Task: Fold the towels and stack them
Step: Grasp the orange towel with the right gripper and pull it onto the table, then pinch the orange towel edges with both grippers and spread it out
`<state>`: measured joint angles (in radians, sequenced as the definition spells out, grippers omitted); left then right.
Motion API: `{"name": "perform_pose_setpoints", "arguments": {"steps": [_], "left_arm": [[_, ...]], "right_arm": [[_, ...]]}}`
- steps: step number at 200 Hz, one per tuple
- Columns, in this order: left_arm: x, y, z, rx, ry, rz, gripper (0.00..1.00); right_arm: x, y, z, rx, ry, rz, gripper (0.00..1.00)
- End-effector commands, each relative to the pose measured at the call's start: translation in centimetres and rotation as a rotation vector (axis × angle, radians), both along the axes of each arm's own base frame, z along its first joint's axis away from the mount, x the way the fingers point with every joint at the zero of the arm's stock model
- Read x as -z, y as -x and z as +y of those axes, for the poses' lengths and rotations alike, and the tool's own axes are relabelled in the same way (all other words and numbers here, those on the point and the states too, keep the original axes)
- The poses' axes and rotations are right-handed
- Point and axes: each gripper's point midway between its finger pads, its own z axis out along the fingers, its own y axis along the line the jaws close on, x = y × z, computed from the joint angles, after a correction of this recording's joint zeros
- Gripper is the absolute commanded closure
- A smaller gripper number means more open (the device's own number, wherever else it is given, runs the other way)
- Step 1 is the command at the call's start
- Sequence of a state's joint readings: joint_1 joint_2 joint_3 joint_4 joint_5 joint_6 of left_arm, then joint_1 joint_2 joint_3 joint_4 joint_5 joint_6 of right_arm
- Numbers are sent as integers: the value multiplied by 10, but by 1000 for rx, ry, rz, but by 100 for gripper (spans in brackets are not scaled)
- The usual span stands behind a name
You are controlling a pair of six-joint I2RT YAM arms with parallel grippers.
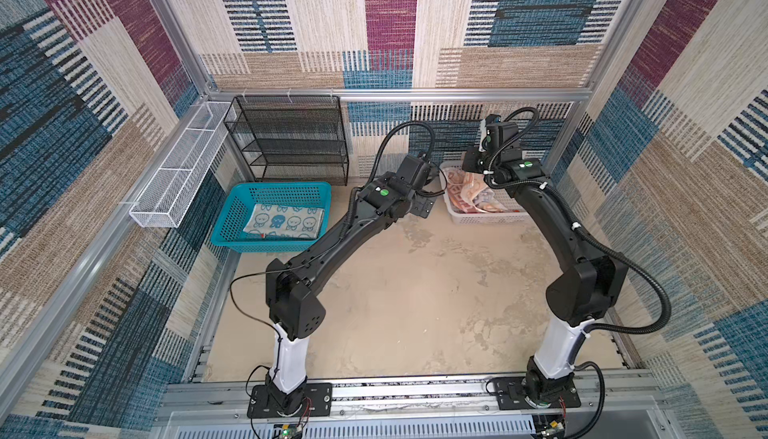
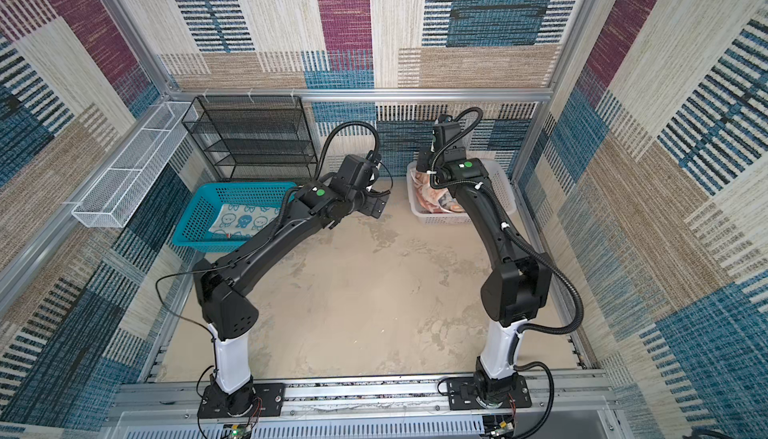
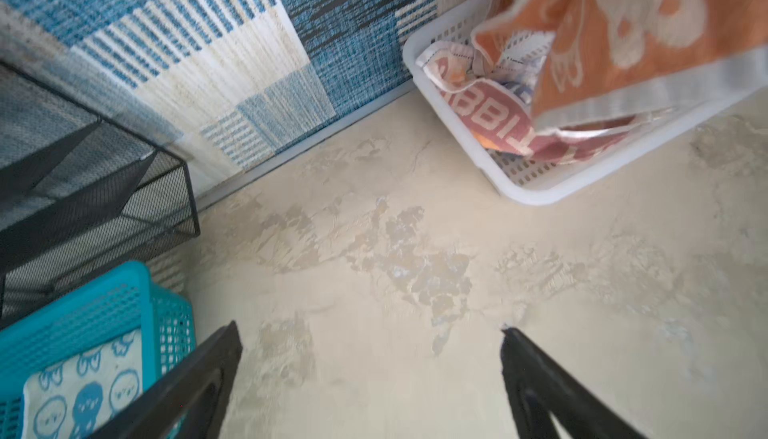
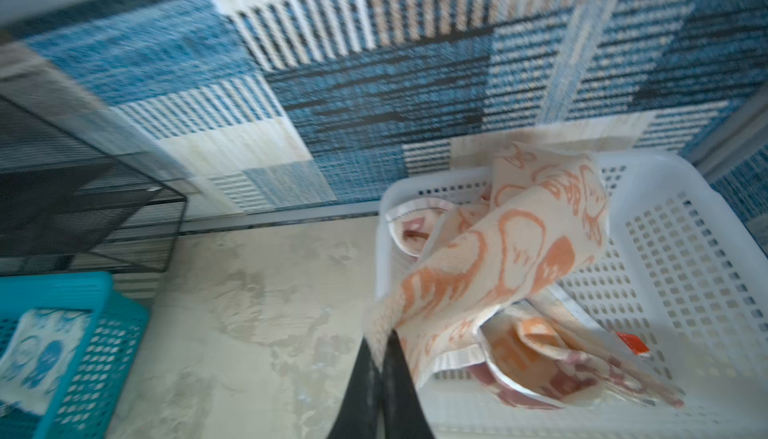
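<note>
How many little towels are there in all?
3. The blue-faced towel lies folded in the blue basket; the orange towel hangs pinched in the right gripper above the white basket; the lettered towel lies crumpled inside it. More could hide underneath.

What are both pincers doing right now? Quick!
Left pincer: open, holding nothing.
Right pincer: closed on the orange towel.

Orange rabbit-print towel [image 4: 511,258], white basket [image 4: 685,250], teal basket [image 1: 232,216].
</note>
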<state>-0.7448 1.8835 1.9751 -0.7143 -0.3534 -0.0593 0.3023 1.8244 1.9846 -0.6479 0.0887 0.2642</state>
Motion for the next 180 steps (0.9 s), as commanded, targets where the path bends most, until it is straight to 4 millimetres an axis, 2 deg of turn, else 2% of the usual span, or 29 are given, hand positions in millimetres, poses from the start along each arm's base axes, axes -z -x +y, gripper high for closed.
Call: {"name": "perform_pose_setpoints", "arguments": {"steps": [1,25,35,48,61,77,87,101,112,116,128,148,171,180], "left_arm": [[-15,21,19,-53,119,0,0],[-27,49,55,-100,178,-14,0],[-32,62,71,-117,192,-26,0],[-37,76,91,-145,208,-47,0],[-38,87,107,-167,218,-56,0],[-31,97,121,-187,220,-57,0],[-21,100,126,-199,221,-38,0],[-4,103,126,-198,223,6,0],[12,106,123,-189,220,48,0],[19,107,122,-187,216,65,0],[37,110,119,-184,211,110,0],[63,116,116,-178,211,173,0],[82,119,105,-156,244,229,0],[90,120,99,-142,258,258,0]], "right_arm": [[-38,33,40,-110,-29,-31,100],[-83,74,92,-240,-63,-98,100],[-95,92,110,-296,-79,-121,100],[-100,110,123,-348,-111,-125,100],[-94,120,126,-376,-149,-122,100],[-66,125,127,-389,-165,-96,100],[-39,123,125,-373,-151,-54,100],[3,119,120,-365,-143,18,100],[48,119,111,-356,-152,104,100],[56,119,107,-356,-163,116,100],[96,119,90,-328,-174,179,98],[159,124,45,-237,-170,288,96],[210,130,-4,-119,-141,373,82],[223,131,-19,-83,-129,395,65]]}}
